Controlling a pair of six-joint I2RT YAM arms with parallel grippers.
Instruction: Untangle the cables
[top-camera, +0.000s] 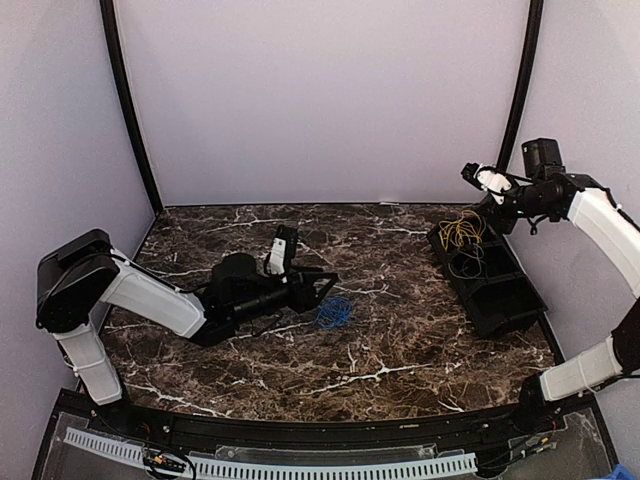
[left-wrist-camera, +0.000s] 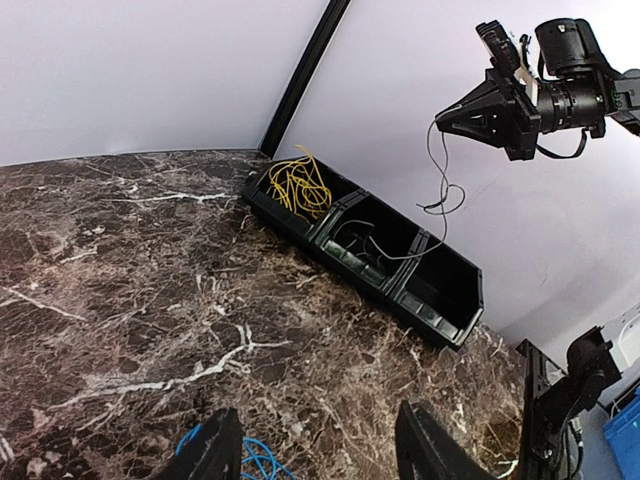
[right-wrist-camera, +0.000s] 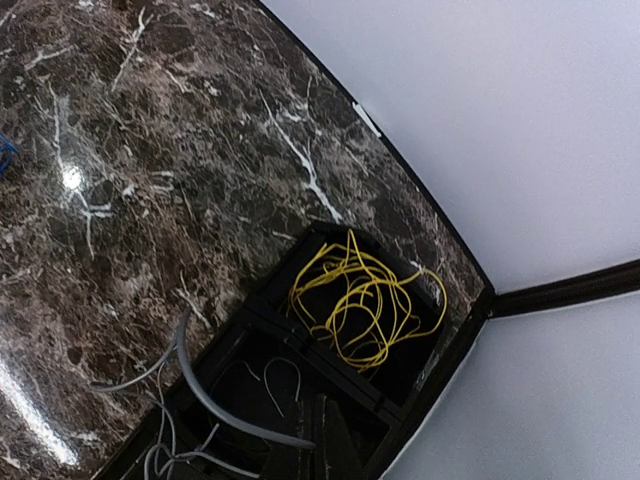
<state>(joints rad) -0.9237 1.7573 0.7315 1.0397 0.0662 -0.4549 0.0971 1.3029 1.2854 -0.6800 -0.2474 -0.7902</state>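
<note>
A small blue cable bundle (top-camera: 335, 314) lies on the marble table just right of my left gripper (top-camera: 328, 287). In the left wrist view that gripper (left-wrist-camera: 315, 415) is open and empty, with the blue cable (left-wrist-camera: 250, 462) beside its left finger (left-wrist-camera: 215, 450). Yellow cables (top-camera: 462, 232) fill the far compartment of a black tray (top-camera: 520, 310). My right gripper (left-wrist-camera: 442, 118) hangs above the tray, shut on a thin grey cable (left-wrist-camera: 440, 185) that dangles into the middle compartment. The right wrist view shows the yellow cables (right-wrist-camera: 365, 300) and the grey cable (right-wrist-camera: 200, 385) running to its fingers (right-wrist-camera: 335, 445).
The black tray (left-wrist-camera: 445, 320) has three compartments and stands along the right wall; its near compartment holds nothing I can see. White walls and black corner posts (top-camera: 125, 100) close in the table on three sides.
</note>
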